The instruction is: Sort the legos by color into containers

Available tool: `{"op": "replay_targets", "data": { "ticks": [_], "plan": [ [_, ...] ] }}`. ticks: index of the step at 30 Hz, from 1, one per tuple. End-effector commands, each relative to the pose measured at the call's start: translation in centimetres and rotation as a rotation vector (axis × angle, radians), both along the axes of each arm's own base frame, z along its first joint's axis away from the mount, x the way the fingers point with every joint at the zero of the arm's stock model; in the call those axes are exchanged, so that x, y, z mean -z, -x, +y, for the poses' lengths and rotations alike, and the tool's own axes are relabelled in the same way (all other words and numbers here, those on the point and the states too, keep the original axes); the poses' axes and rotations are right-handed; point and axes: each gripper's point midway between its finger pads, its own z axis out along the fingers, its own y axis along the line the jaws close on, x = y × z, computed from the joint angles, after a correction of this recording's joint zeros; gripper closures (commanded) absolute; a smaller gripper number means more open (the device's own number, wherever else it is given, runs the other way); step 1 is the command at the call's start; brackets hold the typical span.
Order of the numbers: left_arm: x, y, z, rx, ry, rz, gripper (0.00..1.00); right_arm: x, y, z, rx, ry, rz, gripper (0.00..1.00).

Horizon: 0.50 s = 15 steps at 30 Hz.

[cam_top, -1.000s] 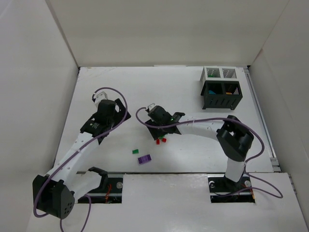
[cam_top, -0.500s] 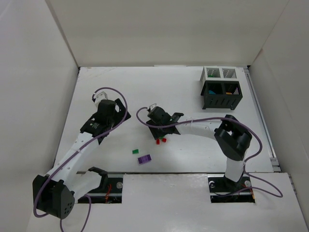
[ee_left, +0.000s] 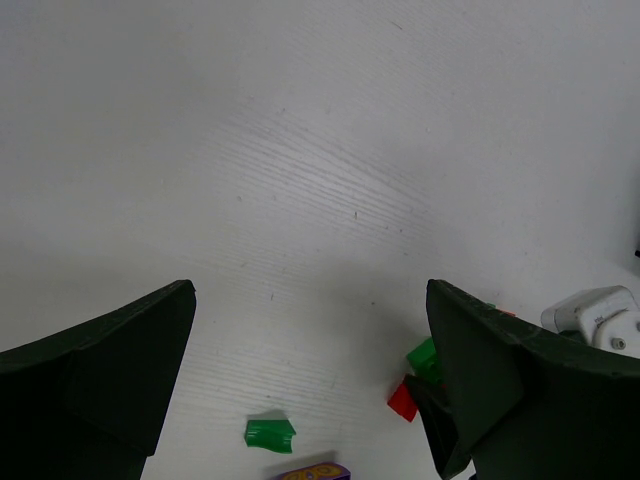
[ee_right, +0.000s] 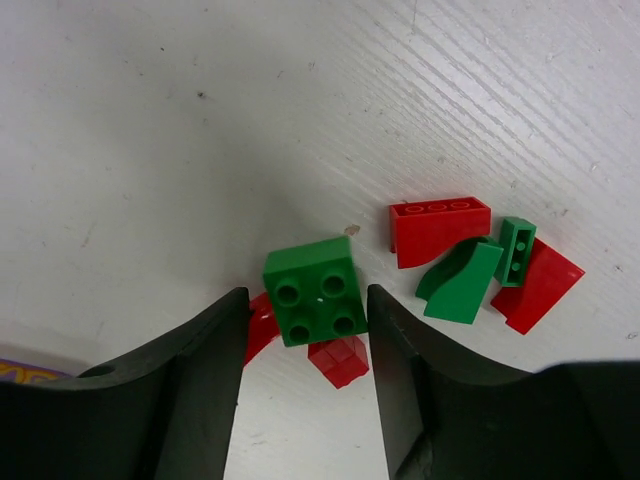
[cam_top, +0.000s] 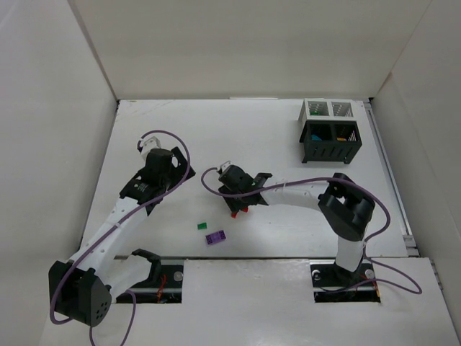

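Hovers low over a red-and-green pile near the middle of the table (cam_top: 180, 130) with the right gripper (ee_right: 305, 300). Brackets the green 2x2 brick (ee_right: 315, 290) at 9 and 3 o'clock with fingers parted just wider than it; not clamped yet, judging by the sliver of gap at 9. Rests on small red bricks (ee_right: 340, 360) with nothing over it and 2 flat sides offered to the pads, so probably chosen as the easiest green to lift clear of the reds. Belongs in the slatted bins (cam_top: 330, 130), well apart at 2 o'clock of the pile.

Holds the left gripper (ee_left: 308, 290) spread wide and empty, off at 9 o'clock of the pile, likely for clearance.

Points its 4 studs straight up. Has no long axis, being square; turned slightly counterclockwise, sides nearly along the fingers. Beside it at 2 to 3 o'clock: a red sloped brick (ee_right: 435, 228), long axis about 9-to-3, and a green curved brick (ee_right: 458, 280). At 7 o'clock of the pile: a loose green brick (cam_top: 202, 225) and a purple brick (cam_top: 215, 237).
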Motion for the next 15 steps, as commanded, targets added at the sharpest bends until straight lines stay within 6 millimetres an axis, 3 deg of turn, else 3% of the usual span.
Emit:
{"op": "replay_targets", "data": {
  "ticks": [1,5,8,11,15],
  "plan": [
    [-0.6,0.0,0.2,-0.009,-0.001,-0.027,0.00,-0.5,0.0,0.2,-0.015,0.006,-0.018,0.46],
    [-0.9,0.1,0.2,-0.009,0.003,-0.035,0.00,0.0,0.1,-0.1,0.011,0.018,-0.009,0.53],
    [-0.9,0.1,0.2,-0.009,0.003,-0.035,0.00,-0.8,-0.3,0.2,0.016,0.005,-0.027,0.58],
    [-0.9,0.1,0.2,-0.003,-0.004,-0.036,0.00,-2.6,-0.7,0.4,0.022,-0.015,-0.053,0.61],
    [-1.1,-0.2,-0.2,0.018,0.004,-0.042,0.00,-7.3,-2.4,0.9,0.020,-0.068,-0.147,0.61]
  ]
}}
